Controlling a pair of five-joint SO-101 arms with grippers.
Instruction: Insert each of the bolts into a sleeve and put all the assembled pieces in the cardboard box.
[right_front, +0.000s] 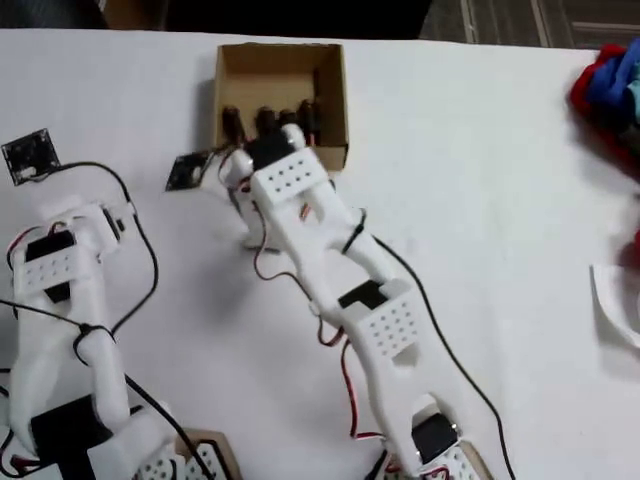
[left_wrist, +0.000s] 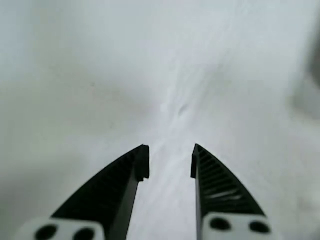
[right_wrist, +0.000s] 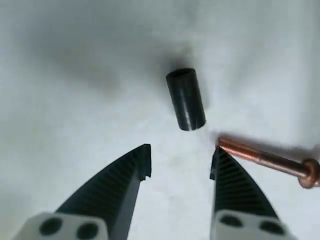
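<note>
**Right hand (right_wrist: 180, 161) hovering released over a loose bolt (right_wrist: 265, 161) and sleeve (right_wrist: 186, 99)**

Right hand is hanging just above the desk (right_wrist: 70, 70) with its fingers (right_wrist: 120, 185) spread and nothing between them. The copper bolt is lying flat, with its plain tip resting at the end of one finger and its head pointing off to the side. Just beyond the fingertips the black sleeve is lying on its side, apart from the bolt. Its open bore is angling away from the bolt's tip rather than lining up with it.

Judging from that, the step in hand is looking like the pick-up of one of the two parts for mating. Doing it well is calling for a sideways shift first, so that the bolt's shaft is sitting between the fingers instead of at the end of one. Closing from here would likely be nudging or rolling the bolt. Gripping near the head is leaving the most shaft free to enter the sleeve. The sleeve is round and is likely rolling at a light push, so it is needing steadying. The left hand (left_wrist: 169, 161), also released and empty over bare desk, is looking free for that, though it is sitting well apart on the folded left arm (right_front: 60, 290).

Farther off, in the high view, the right arm (right_front: 330, 260) is lying extended with its wrist just beside the cardboard box (right_front: 333, 80). Several dark assembled pieces (right_front: 270, 122) are already sitting inside along the box's near wall. Judging by that, the task is looking far along, with this pair among the last.
</note>
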